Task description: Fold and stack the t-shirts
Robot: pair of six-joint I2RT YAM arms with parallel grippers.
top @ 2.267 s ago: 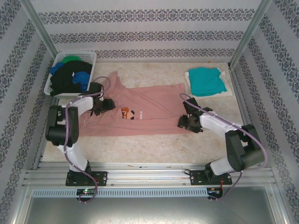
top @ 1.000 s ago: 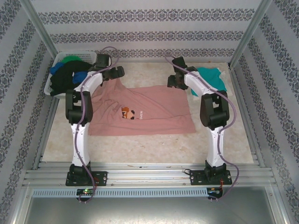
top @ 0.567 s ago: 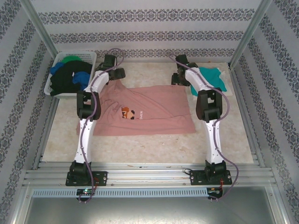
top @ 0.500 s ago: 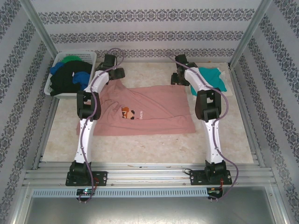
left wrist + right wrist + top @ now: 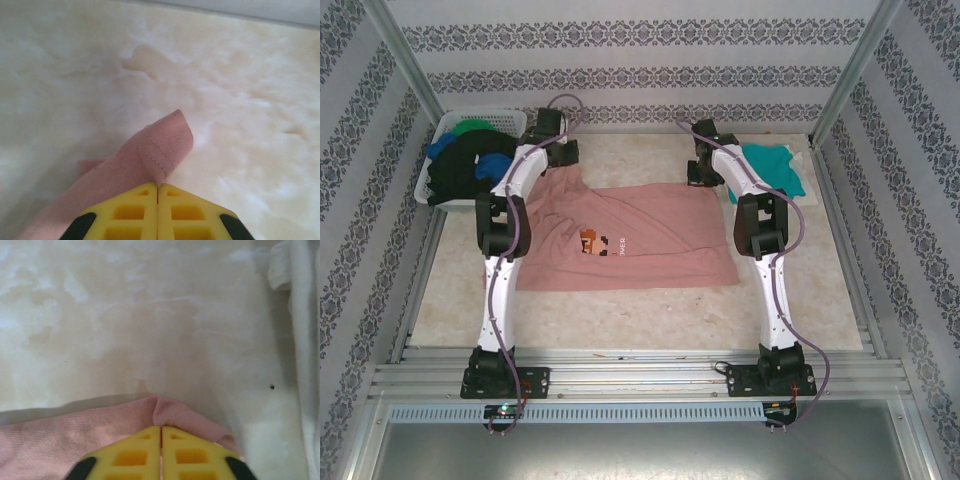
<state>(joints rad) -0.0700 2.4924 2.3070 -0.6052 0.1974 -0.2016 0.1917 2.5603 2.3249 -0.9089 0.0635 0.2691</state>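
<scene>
Both arms have stretched to the far corners, left gripper and right gripper clamped on the salmon-pink t-shirt, flat mid-table and partly folded; teal t-shirt looks done far-right, others wait in basket.

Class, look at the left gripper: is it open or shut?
Shut. In the left wrist view, the left gripper has its yellow fingers pressed together, pinching a hem of the pink shirt.

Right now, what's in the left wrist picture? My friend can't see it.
The yellow-fingered left gripper is shut on a stitched corner of the salmon-pink cloth t-shirt. The corner pokes out past it, over a pale marbled table.
</scene>
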